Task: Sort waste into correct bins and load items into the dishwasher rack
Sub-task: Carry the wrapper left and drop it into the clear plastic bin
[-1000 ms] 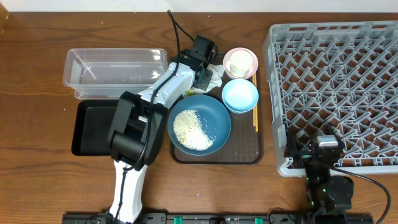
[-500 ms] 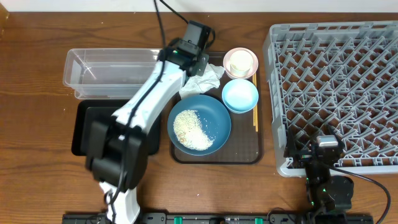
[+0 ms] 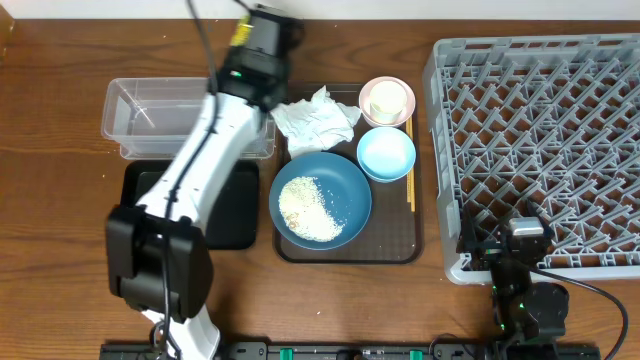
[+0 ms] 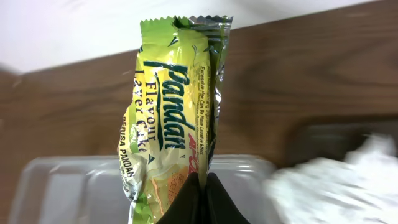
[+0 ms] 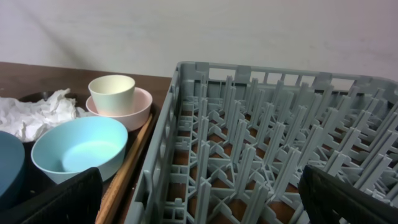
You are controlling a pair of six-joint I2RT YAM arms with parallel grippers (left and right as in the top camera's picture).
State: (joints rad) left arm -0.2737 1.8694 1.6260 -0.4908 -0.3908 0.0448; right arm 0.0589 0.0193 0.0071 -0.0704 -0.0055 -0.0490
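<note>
Clearly, the small yellow-green snack wrapper [image 4: 171, 106] is held at its lower end by the left gripper [image 4: 202, 194], whose two black fingers [image 4: 186, 208] are pressed together on the foil. The long axis of the wrapper stands upright in the wrist frame, pointing away from the fingers. The clear plastic rectangular tub [image 4: 74, 186] lies at the lower left of this frame, with its long axis running left to right, so the wrapper hangs near its right end and not over its middle. Probably the coming move is for the fingers to let the wrapper go right here. The crumpled white paper napkin [image 4: 336, 180] is at the lower right. The overhead view shows only a small yellow spot of the wrapper at the upper middle, but it alone shows the shallow black rectangular tray [image 3: 145, 200] just below the tub. The right gripper [image 5: 196, 186] has its fingers wide apart at the large grey plastic lattice rack [image 5: 261, 143], well apart from both bins, so the left gripper is the nearer one.
</note>
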